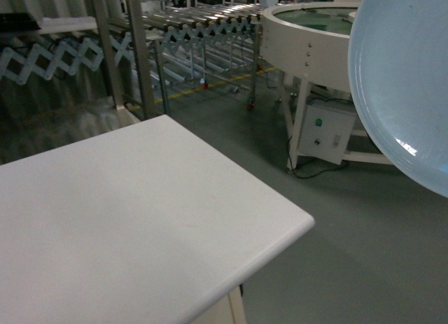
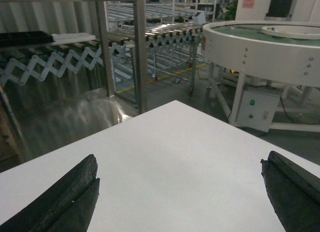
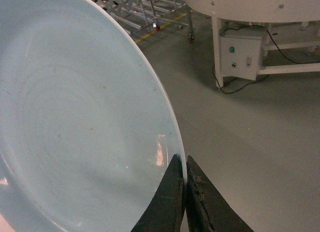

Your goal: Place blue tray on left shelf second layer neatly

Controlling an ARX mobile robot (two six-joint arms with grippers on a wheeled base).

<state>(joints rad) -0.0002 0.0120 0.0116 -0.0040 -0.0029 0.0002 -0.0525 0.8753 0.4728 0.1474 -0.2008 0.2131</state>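
The right gripper [image 3: 184, 184] holds the blue tray [image 1: 402, 79] by its rim, the two fingers pressed together on the thin edge, and the tray is up in the air at the right side, tilted almost on its edge, with nothing under it but the grey floor [image 1: 350, 226]. The left gripper [image 2: 180, 197] hangs above the white table [image 1: 140, 219], its fingers spread wide and holding nothing. The table has nothing on it where I can see. Behind the far left corner of the table stand the shiny steel posts of the shelf [image 1: 140, 51], and I cannot see from here which level is the second layer, or if it is free. I think the tray is only being carried now, and the placing is far from finished. The danger I see is the grip: only a small part of a smooth rim is pinched, and the wide tray hangs to one side of it, so a quick turn of the base or arm could make it swing or slip out and fall on the hard floor. It could also knock against a steel post when it goes in, because it is wide and tilted, and it must be made level before release or it will lie crooked.
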